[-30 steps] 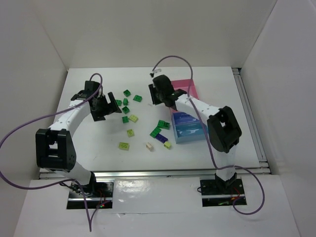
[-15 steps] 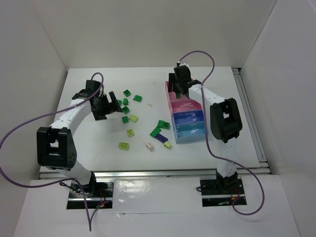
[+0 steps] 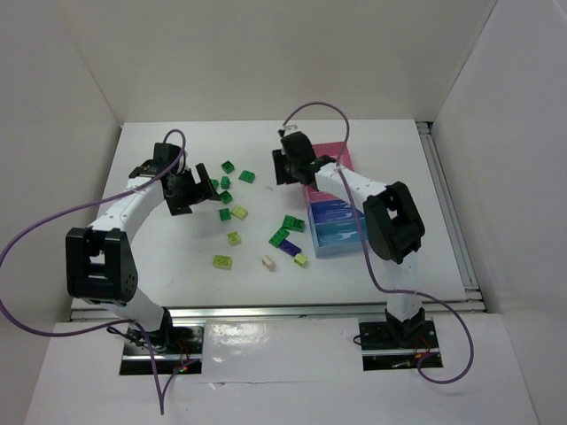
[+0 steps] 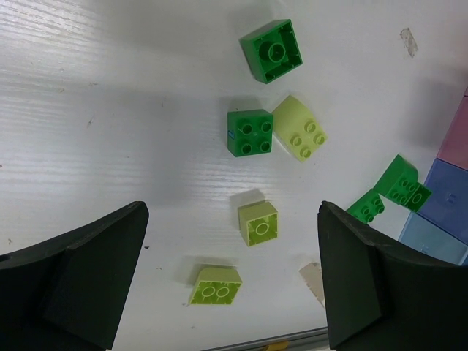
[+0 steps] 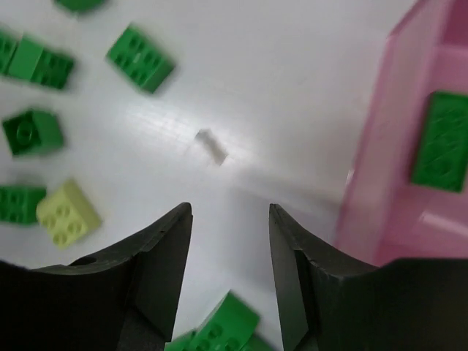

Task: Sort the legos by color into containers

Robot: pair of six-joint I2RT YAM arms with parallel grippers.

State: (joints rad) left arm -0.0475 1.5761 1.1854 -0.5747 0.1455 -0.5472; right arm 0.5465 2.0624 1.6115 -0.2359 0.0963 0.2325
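Observation:
Legos lie scattered mid-table: dark green ones (image 3: 225, 197), lime ones (image 3: 234, 237), a purple one (image 3: 289, 247) and a cream one (image 3: 267, 262). The row of bins stands at the right: pink (image 3: 341, 156), blue (image 3: 337, 212), light blue (image 3: 341, 239). My left gripper (image 3: 200, 188) is open and empty above the table; below it lie two lime bricks (image 4: 258, 222) (image 4: 215, 284) and a dark green one (image 4: 249, 132). My right gripper (image 3: 285, 166) is open and empty just left of the pink bin (image 5: 380, 168), which holds a dark green brick (image 5: 439, 139).
White enclosure walls stand close round the table. A metal rail runs along the table's right edge (image 3: 447, 212). Purple cables loop above both arms. A small scrap lies on the table ahead of the right gripper (image 5: 212, 146).
My right gripper swung right over the far pink bin, then came back left over the table. My left gripper has barely moved.

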